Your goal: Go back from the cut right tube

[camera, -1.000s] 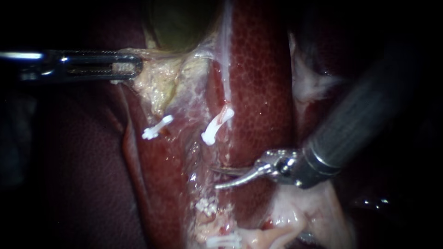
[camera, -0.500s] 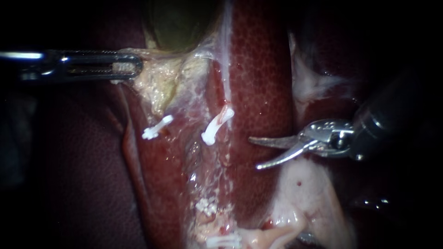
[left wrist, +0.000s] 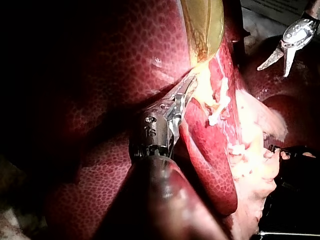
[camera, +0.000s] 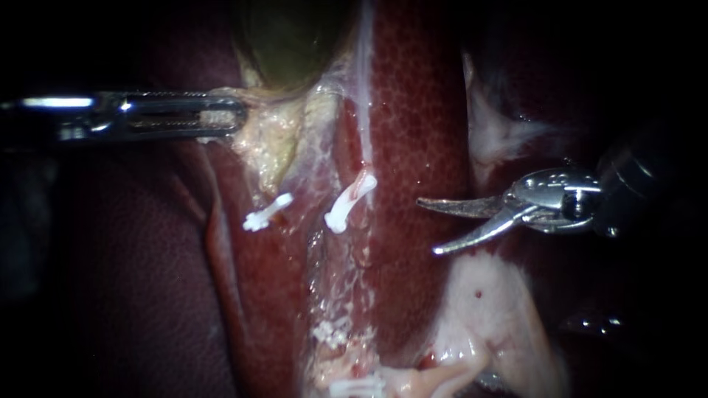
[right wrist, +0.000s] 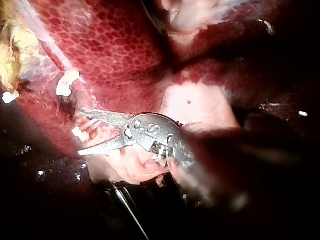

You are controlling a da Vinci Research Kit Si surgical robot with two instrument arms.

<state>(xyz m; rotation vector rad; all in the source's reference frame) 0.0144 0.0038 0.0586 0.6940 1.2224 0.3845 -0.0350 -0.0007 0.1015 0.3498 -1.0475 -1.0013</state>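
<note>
The hand of the right instrument is seen spread over the liver, holding nothing, near but clear of the cut right tube, whose end is closed by a white clip. The hand of the left instrument is pinched on pale tissue below the gallbladder. In the left wrist view the same pinch is shown. In the right wrist view the spread blades are found just beside the clip.

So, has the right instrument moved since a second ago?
Yes: the right instrument has pulled back rightward and upward, away from the right clip.
</note>
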